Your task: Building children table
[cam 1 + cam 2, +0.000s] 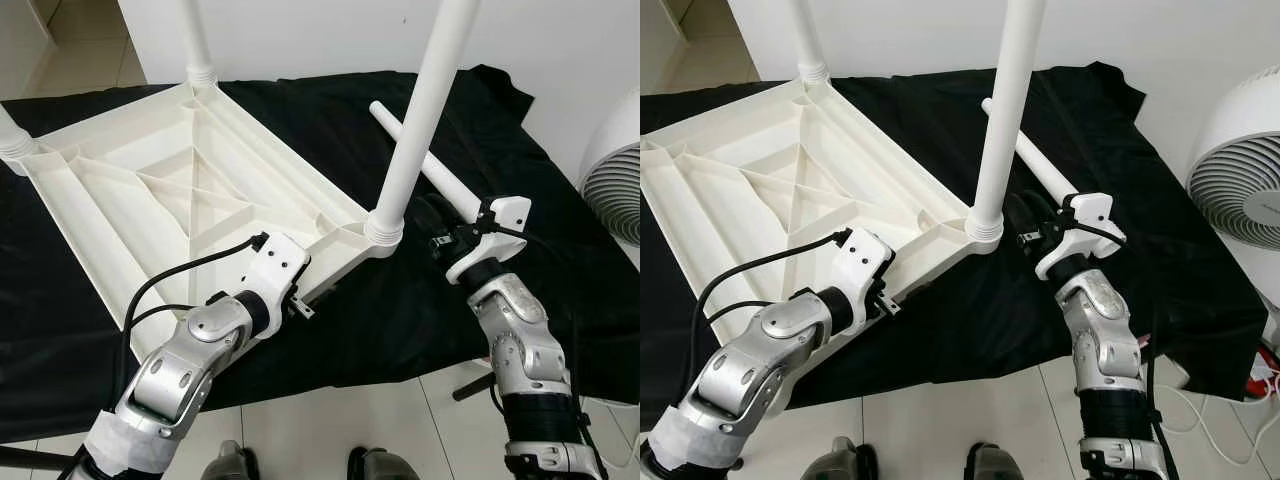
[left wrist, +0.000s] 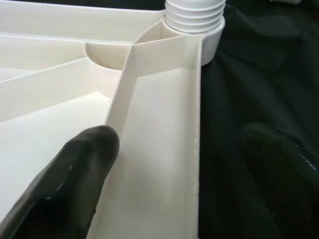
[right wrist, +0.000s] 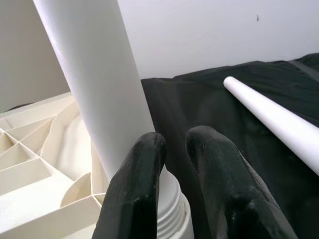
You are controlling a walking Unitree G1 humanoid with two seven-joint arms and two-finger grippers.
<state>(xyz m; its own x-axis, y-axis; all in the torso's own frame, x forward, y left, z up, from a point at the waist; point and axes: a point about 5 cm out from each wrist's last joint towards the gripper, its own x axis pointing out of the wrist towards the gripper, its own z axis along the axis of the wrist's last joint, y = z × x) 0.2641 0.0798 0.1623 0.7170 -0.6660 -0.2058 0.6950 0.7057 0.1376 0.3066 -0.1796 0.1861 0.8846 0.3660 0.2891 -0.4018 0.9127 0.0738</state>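
Left eye view shows a white plastic table top (image 1: pixel 150 190) lying upside down on a black cloth (image 1: pixel 400 300), its ribbed underside facing up. The left gripper (image 1: pixel 300 305) sits at the near edge of that table top, with the screwed-in leg (image 1: pixel 420 110) standing upright ahead of it and off to its right. From the left wrist view, one black finger (image 2: pixel 75 174) rests inside the channel against a rib, while the other finger (image 2: pixel 284 169) lies outside the rim over the cloth, so the fingers are spread with the table's edge wall between them; whether they press on it I cannot tell. The leg's threaded collar (image 2: pixel 194 20) sits in the corner socket straight ahead of this gripper. The right gripper (image 1: pixel 435 215) is just beside the base of the same upright leg, on its right side. In the right wrist view its two fingers (image 3: pixel 134 194) sit close together with a narrow gap, holding nothing, the left one touching or nearly touching the leg near its collar. A loose leg (image 1: pixel 1030 155) lies flat on the cloth beyond and to the right of this gripper. Two more legs stand at the far corners, well ahead of the left gripper. A white fan (image 1: pixel 1240 180) stands off to the right of the right arm, beyond the cloth's edge.
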